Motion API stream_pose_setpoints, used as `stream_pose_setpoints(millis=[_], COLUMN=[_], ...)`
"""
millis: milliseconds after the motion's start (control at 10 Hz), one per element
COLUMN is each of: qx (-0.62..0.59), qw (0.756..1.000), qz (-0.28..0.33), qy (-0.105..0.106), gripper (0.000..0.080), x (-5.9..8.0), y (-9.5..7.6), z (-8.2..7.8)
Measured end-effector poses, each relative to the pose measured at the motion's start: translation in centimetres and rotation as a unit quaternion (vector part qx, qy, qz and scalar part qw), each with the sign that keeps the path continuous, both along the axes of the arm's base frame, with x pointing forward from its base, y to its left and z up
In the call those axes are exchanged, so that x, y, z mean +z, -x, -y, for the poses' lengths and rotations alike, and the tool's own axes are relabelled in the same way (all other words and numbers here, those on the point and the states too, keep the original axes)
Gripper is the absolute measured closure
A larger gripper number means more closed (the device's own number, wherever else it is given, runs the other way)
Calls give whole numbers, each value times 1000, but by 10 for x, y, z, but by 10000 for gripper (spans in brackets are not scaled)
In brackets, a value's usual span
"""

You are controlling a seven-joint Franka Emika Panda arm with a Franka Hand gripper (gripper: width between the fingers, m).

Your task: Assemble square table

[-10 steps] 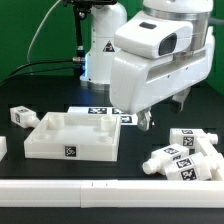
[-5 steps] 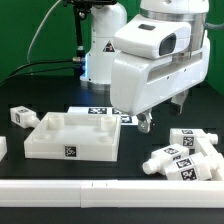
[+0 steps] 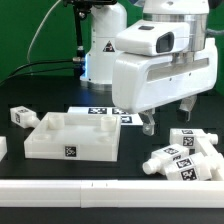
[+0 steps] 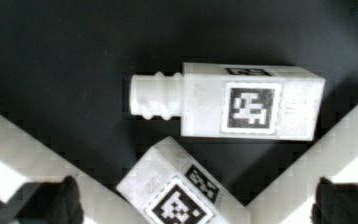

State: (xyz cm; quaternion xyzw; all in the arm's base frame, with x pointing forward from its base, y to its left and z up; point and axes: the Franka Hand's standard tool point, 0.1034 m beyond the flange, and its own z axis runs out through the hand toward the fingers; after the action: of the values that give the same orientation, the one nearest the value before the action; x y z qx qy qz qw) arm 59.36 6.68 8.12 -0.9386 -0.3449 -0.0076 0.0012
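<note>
open gripper above the loose legs

exterior view: the gripper, jaws wide and empty, hangs just behind a heap of legs on that view's right. the top sits well apart, leftward.

wrist view: only here, one leg lies flat, its long axis along the line joining the fingers, so a turn seems needed. a second leg lies angled, nearer them.

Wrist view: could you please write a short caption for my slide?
Open fingers hover over two white tagged legs lying on the black table.
</note>
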Motion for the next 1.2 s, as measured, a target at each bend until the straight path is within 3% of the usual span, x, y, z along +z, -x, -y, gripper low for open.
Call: stream_pose_setpoints(millis=[400, 800, 1000, 1100, 1200], qx=[-149, -134, -70, -19, -32], qw=[989, 991, 997, 1000, 999], qz=[-2, -7, -22, -23, -26], qy=[-10, -9, -5, -4, -9], gripper=[150, 150, 150, 150, 150], x=[-8, -8, -5, -12, -19], y=[3, 1, -35, -48, -48], z=[-11, -12, -29, -41, -44])
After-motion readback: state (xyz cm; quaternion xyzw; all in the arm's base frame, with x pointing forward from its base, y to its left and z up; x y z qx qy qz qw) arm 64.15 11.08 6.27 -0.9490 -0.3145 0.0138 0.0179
